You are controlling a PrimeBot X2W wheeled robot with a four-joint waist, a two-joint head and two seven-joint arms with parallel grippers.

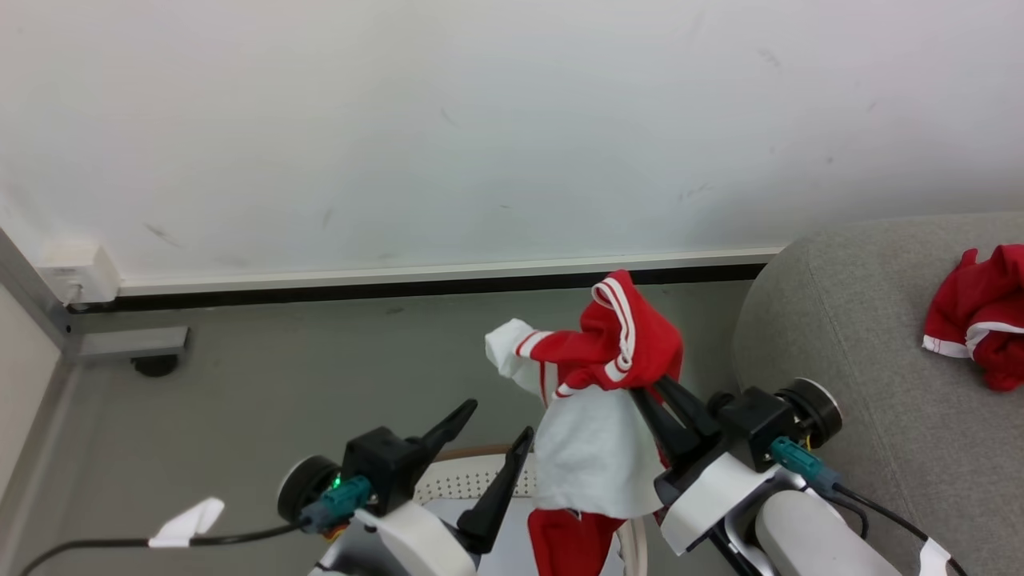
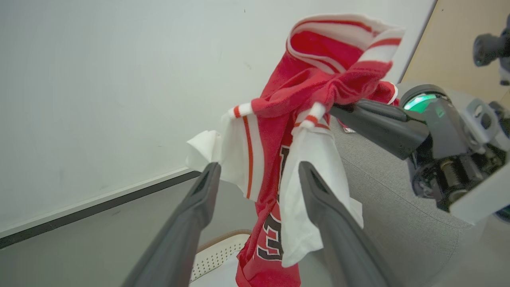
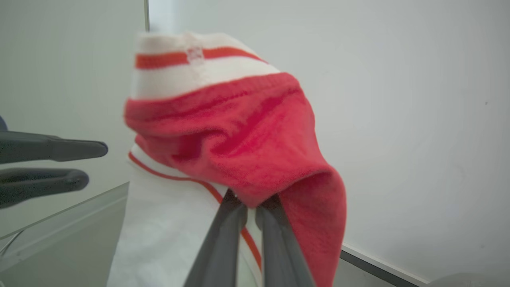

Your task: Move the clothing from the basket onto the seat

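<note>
The clothing (image 1: 616,344), bright red with white stripes and white panels, hangs bunched in the air above the basket (image 1: 448,484), its lower end trailing down toward it. My right gripper (image 1: 648,390) is shut on a red fold near the garment's top; its closed fingertips (image 3: 249,201) pinch the fabric (image 3: 239,135). My left gripper (image 1: 500,420) is open just left of the hanging clothing (image 2: 310,87), and its spread fingers (image 2: 259,165) hold nothing. The grey seat (image 1: 864,320) is at the right.
Another red garment with white trim (image 1: 980,316) lies on the seat's far right. A white wall and dark baseboard run behind. At the left stand a white wall box (image 1: 80,272) and a grey frame with a caster (image 1: 156,364). Grey floor lies between.
</note>
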